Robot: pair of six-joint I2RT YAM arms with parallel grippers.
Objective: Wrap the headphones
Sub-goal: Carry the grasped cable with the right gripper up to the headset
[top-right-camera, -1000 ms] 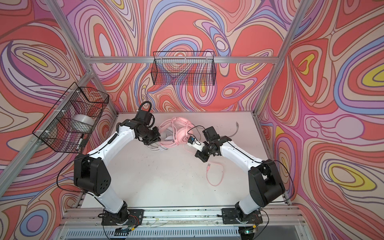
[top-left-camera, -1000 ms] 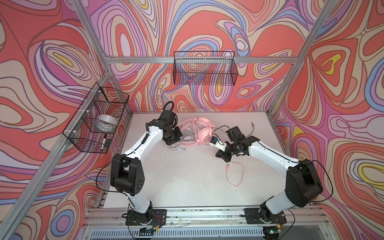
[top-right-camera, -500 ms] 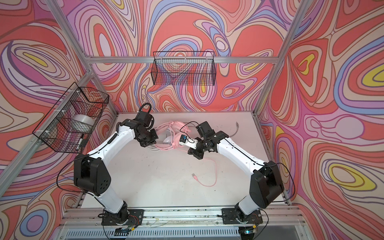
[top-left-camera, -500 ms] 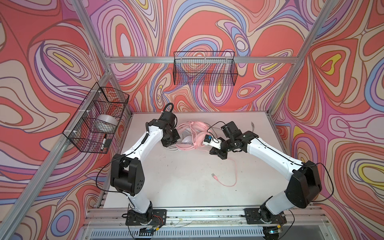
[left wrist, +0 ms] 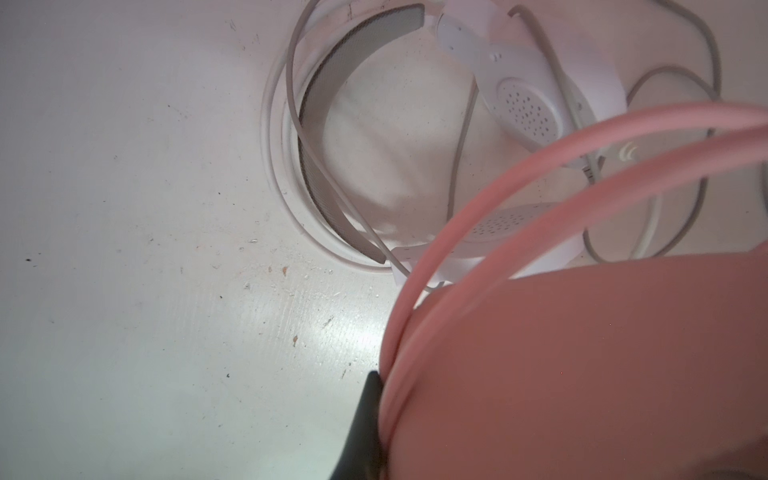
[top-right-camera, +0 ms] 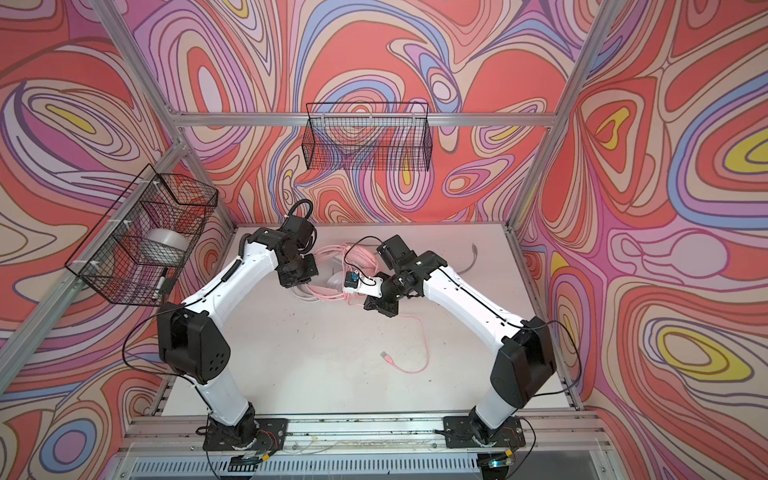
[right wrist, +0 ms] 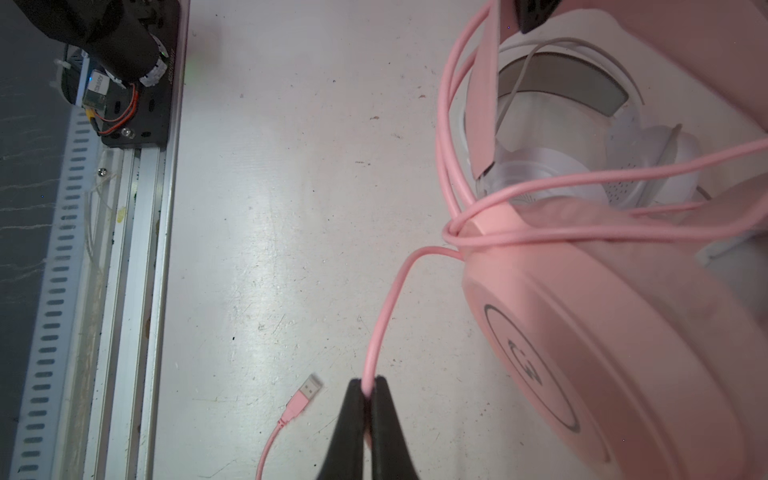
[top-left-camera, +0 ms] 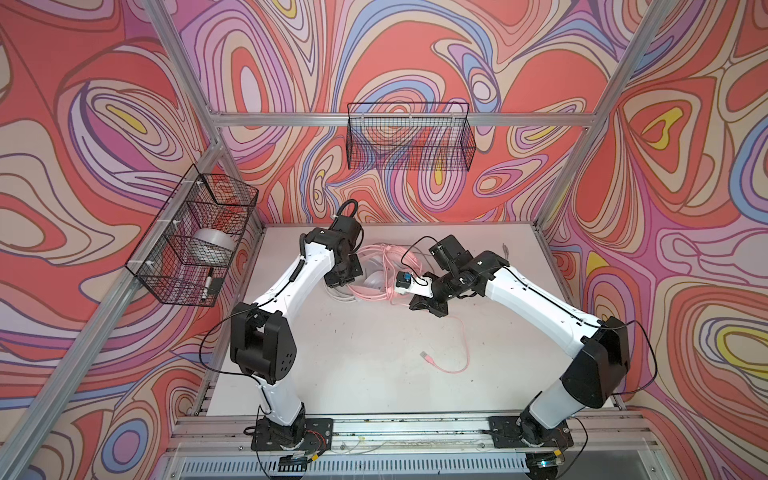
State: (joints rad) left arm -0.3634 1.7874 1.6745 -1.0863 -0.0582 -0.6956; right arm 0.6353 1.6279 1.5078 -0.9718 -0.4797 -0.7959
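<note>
Pink headset [right wrist: 582, 332] is clamped steady by left gripper [top-left-camera: 338, 282] so the cable [right wrist: 384, 316], pinched in right gripper [right wrist: 368, 388], can get wound around.

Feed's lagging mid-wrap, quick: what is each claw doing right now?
Left claw: closed, holding the pink headset.
Right claw: closed, pinching the pink cable.

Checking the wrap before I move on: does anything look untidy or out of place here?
Yes. The pink cable trails loose from the pink headset through the right hand, its USB plug lying out on the table. The pink headset also hangs over the white headset.
</note>
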